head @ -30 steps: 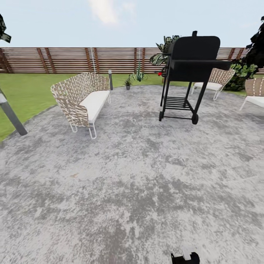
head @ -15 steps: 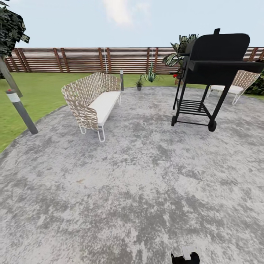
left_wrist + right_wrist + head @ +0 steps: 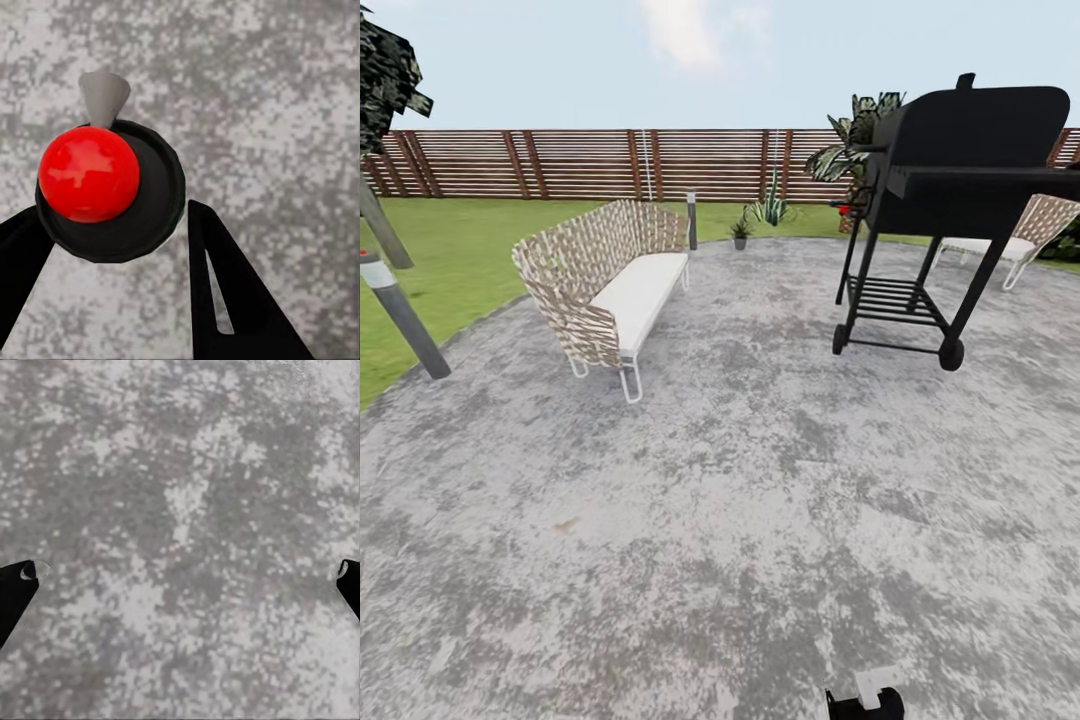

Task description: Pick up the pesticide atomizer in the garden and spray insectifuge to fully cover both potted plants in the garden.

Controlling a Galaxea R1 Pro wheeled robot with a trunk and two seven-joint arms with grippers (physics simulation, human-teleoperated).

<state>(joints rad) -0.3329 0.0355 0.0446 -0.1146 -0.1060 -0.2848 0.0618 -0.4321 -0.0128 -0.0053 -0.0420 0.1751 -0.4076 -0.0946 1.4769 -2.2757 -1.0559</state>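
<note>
Here, on the patio (image 3: 740, 520) | our left gripper (image 3: 112, 247) pinches the atomizer (image 3: 105, 187), right gripper (image 3: 180, 574) spread | bumping the grill (image 3: 960, 170) risks dropping it.

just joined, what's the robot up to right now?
It's out on the grey patio, carrying the atomizer between the left gripper jaws; its red top and grey nozzle show in the left wrist view. The right gripper is open and empty over the paving. Ahead stand a woven bench and a black grill. One small potted plant sits at the patio's far edge by the fence.
</note>
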